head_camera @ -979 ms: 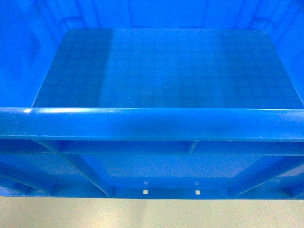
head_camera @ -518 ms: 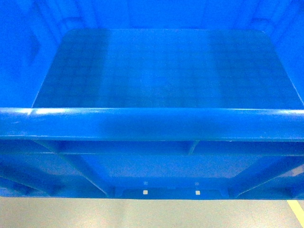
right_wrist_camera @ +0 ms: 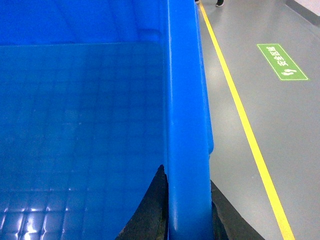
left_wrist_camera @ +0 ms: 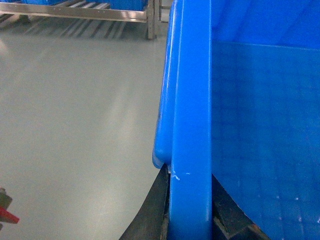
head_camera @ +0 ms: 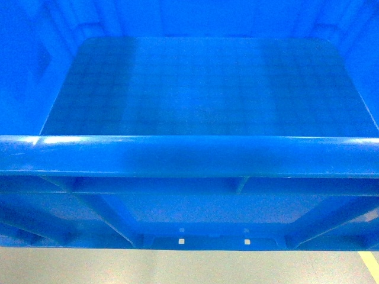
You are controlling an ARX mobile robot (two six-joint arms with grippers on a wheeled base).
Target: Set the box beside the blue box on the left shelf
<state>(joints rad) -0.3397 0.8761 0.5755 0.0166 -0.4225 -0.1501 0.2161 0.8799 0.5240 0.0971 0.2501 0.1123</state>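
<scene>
The box [head_camera: 207, 89], a bright-blue open-top crate with a grid-textured floor, fills the head view, its thick near rim [head_camera: 189, 155] running across the middle. It hangs above the grey floor. My left gripper [left_wrist_camera: 190, 210] is shut on the crate's left rim, one black finger [left_wrist_camera: 158, 202] outside the wall and one inside. My right gripper [right_wrist_camera: 187, 205] is shut on the right rim in the same way, with a black finger [right_wrist_camera: 154, 207] inside the crate. The crate is empty. Neither gripper shows in the head view.
A low metal rack [left_wrist_camera: 80, 12] stands far off at the top of the left wrist view, with a strip of blue [left_wrist_camera: 127, 4] on it; I cannot tell what that is. A yellow floor line [right_wrist_camera: 240, 115] and a green floor sign [right_wrist_camera: 282, 61] lie to the right.
The floor under the crate has shifted: a yellow line has come into the head view's bottom right corner. The crate sits slightly lower in the frame. Both grips look unchanged.
</scene>
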